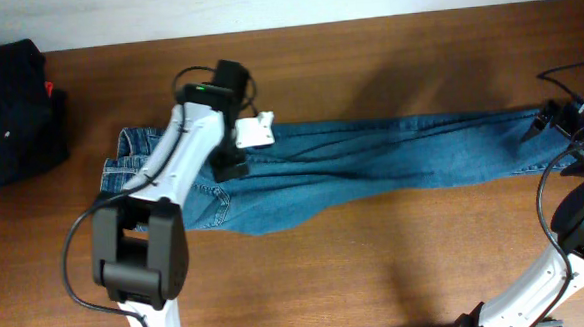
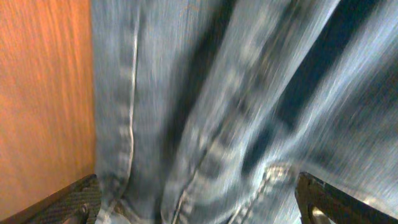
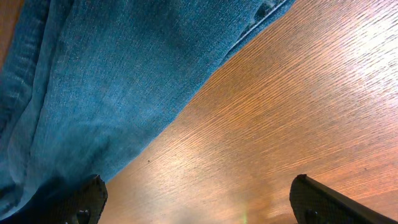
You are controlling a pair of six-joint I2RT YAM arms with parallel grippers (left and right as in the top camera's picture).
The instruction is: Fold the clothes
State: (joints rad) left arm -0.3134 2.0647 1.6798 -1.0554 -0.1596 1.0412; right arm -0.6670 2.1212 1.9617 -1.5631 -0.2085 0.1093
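Observation:
The clothes, blue denim jeans (image 1: 372, 159), lie stretched across the table with the waist at the left and the legs running right. My left gripper (image 1: 230, 169) hangs over the upper legs near the waist. In the left wrist view the jeans (image 2: 205, 106) fill most of the blurred frame, and the left gripper (image 2: 199, 205) is open with wrinkled denim between its fingers. My right gripper (image 1: 538, 127) is at the leg ends on the far right. In the right wrist view it (image 3: 202, 205) is open over bare wood, its left finger (image 3: 87, 202) at the denim (image 3: 93, 93) edge.
A black garment pile (image 1: 9, 108) with a small red tag (image 1: 50, 89) sits at the table's far left back corner. Cables (image 1: 568, 74) trail near the right arm. Bare wooden table (image 1: 397, 258) lies in front of the jeans.

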